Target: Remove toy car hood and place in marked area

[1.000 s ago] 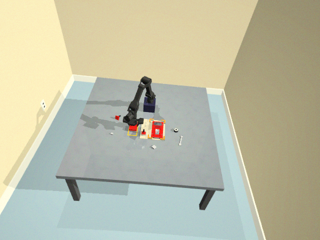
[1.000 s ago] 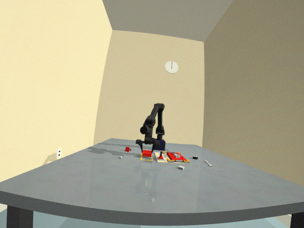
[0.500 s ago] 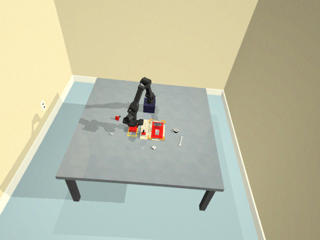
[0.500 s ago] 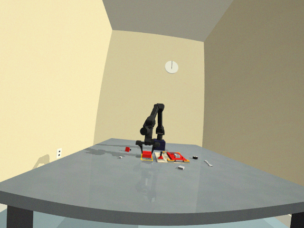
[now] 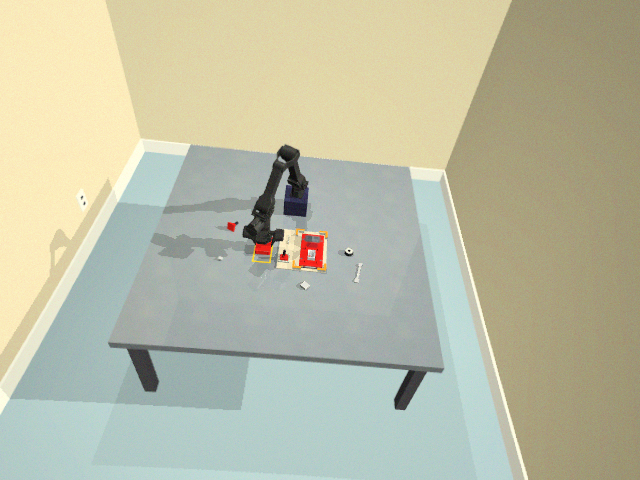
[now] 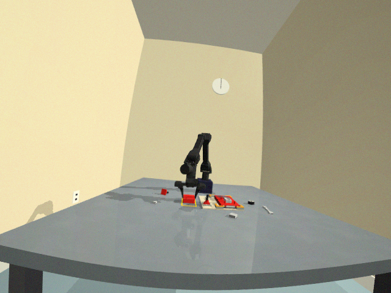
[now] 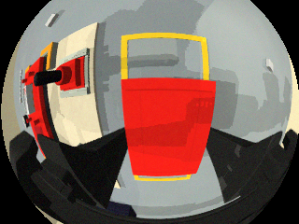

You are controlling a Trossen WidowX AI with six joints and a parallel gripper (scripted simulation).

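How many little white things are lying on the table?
4: a tiny block left of the yellow-marked area, a flat square piece in front of the toy car, a bone-shaped bar to its right, and a white-and-black ring beside it. Others may be hidden.

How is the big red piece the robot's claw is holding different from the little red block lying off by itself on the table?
The hood is a wide, flat red panel, while the little red block is much smaller and chunkier. The hood sits inside the yellow marked area with the gripper shut on it; the block lies alone on the bare table, with nothing holding it. The block has a small dark stub on its side; the hood looks plain. Both are bright red.
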